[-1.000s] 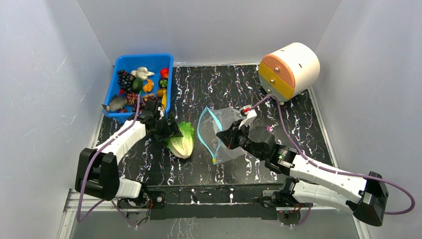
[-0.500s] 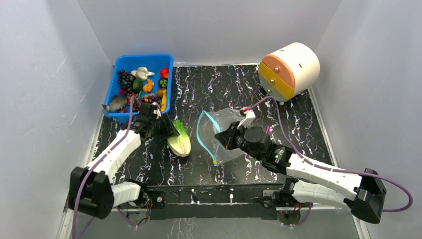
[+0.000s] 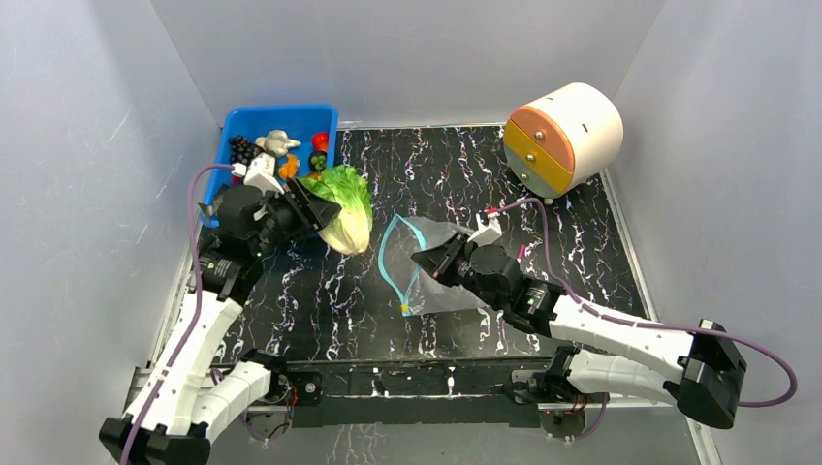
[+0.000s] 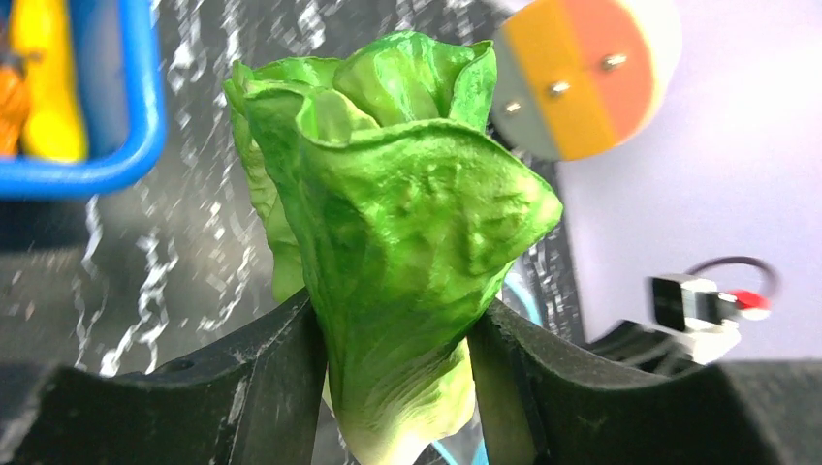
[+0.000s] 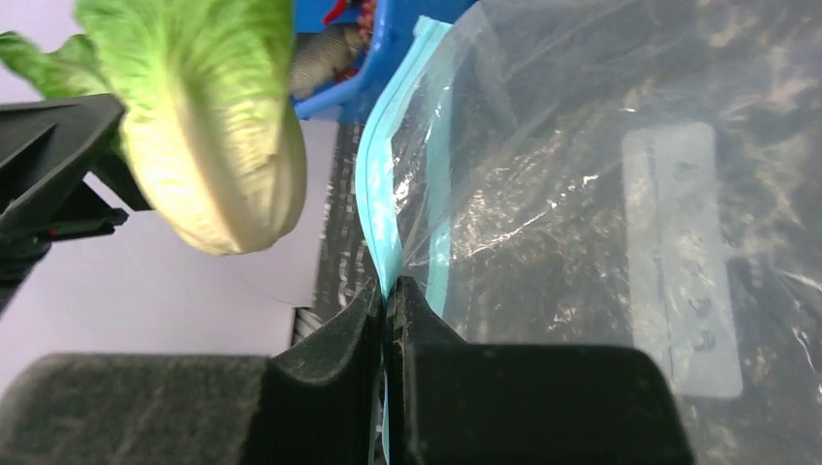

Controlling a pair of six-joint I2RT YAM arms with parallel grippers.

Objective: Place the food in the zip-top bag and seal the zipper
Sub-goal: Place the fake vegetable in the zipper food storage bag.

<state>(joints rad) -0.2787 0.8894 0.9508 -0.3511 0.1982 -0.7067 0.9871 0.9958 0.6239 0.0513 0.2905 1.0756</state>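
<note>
The left end effector (image 4: 397, 387) clamps the lettuce head (image 4: 388, 242) upright between its fingers (image 4: 262, 378).

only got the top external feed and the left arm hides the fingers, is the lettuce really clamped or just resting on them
observer: Clamped. The left wrist view shows the left gripper closed on the lettuce head, a black finger pressing each side of its narrow stem end.
operator: ok and what exactly is the right one pinching
observer: The right wrist view shows the right gripper shut on the teal-blue zipper strip at the mouth of the zip-top bag, not on the clear film.
</note>
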